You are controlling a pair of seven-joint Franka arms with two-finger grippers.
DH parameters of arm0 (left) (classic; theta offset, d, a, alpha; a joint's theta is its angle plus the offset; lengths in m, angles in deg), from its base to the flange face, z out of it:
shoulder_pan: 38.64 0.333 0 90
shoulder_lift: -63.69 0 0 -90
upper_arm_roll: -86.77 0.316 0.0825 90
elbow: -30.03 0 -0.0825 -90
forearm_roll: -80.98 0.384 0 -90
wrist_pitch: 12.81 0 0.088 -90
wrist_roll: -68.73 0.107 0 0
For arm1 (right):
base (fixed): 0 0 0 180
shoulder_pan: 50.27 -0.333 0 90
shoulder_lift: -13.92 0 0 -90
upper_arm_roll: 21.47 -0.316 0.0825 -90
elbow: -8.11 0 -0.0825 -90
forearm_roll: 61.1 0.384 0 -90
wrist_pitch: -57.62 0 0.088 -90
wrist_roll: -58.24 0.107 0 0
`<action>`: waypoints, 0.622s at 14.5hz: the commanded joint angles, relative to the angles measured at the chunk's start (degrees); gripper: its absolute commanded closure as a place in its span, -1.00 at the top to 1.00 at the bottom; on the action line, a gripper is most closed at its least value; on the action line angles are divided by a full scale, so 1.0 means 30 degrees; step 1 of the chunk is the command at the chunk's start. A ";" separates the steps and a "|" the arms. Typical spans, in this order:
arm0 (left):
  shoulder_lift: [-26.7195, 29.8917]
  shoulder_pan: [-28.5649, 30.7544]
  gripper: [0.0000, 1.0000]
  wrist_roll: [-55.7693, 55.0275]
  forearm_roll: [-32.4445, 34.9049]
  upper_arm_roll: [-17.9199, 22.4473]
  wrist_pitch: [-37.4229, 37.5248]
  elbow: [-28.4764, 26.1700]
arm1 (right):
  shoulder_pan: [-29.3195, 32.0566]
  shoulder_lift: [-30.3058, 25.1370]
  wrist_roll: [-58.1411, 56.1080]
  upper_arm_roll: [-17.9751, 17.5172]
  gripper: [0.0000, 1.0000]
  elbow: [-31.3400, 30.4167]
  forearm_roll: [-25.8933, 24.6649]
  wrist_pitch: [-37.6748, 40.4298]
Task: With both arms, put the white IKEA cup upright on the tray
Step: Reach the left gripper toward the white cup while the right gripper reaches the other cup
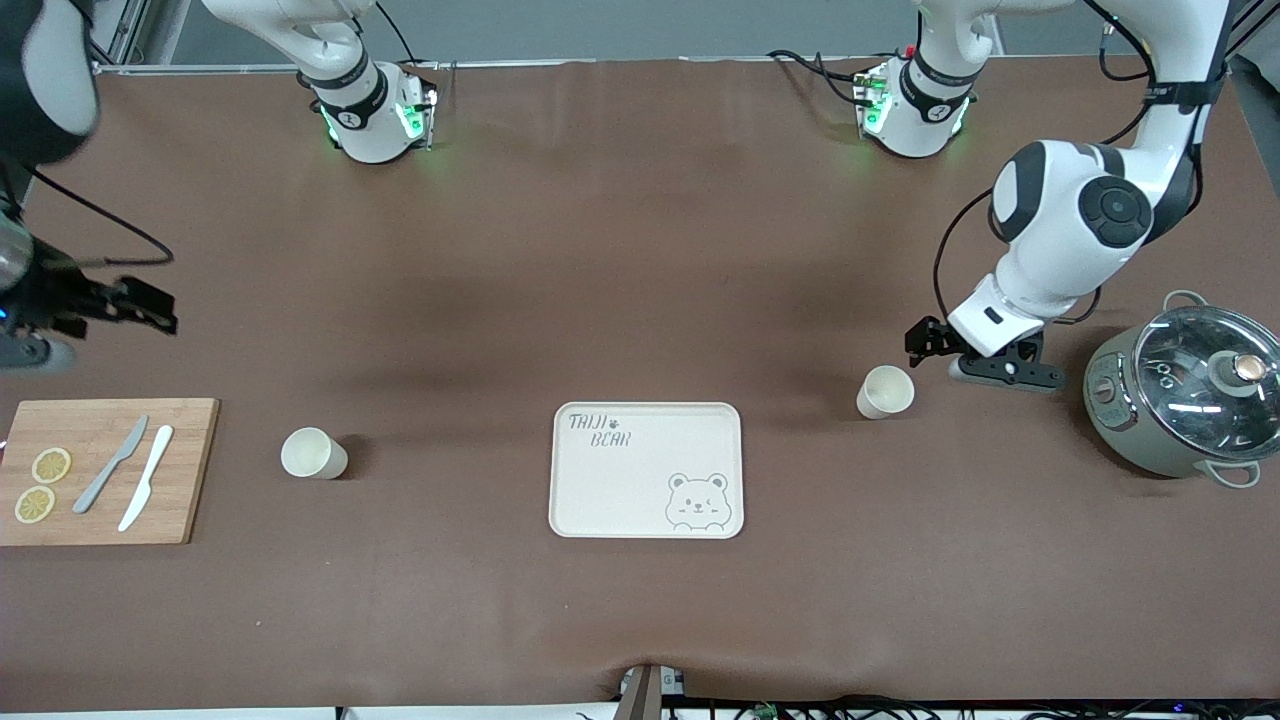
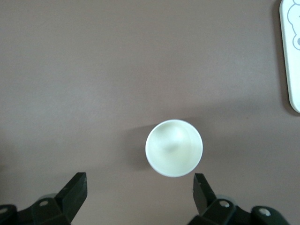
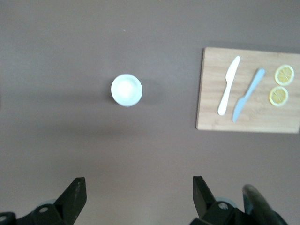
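The cream tray (image 1: pixel 645 470) with "TAIJI BEAR" lettering lies mid-table; its corner shows in the left wrist view (image 2: pixel 293 56). One white cup (image 1: pixel 885 391) stands upright on the table beside the tray, toward the left arm's end. My left gripper (image 1: pixel 960 350) is open and empty, well above the table near this cup; in the left wrist view the cup (image 2: pixel 174 147) sits just ahead of the open gripper (image 2: pixel 139 177). A second white cup (image 1: pixel 313 453) stands upright toward the right arm's end and shows in the right wrist view (image 3: pixel 126 90). My right gripper (image 1: pixel 135 305) hangs high, open and empty (image 3: pixel 138 180).
A wooden cutting board (image 1: pixel 100 470) with two knives and two lemon slices lies at the right arm's end; it also shows in the right wrist view (image 3: pixel 248 89). A grey pot with a glass lid (image 1: pixel 1190 395) stands at the left arm's end, close to the left hand.
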 commanded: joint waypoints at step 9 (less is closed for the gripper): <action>-0.3455 -0.0035 1.00 -0.0126 -0.0456 -0.0203 -0.5795 -0.1496 | -0.0156 0.4363 -0.0936 0.0029 1.00 -0.3309 -0.0076 -0.7948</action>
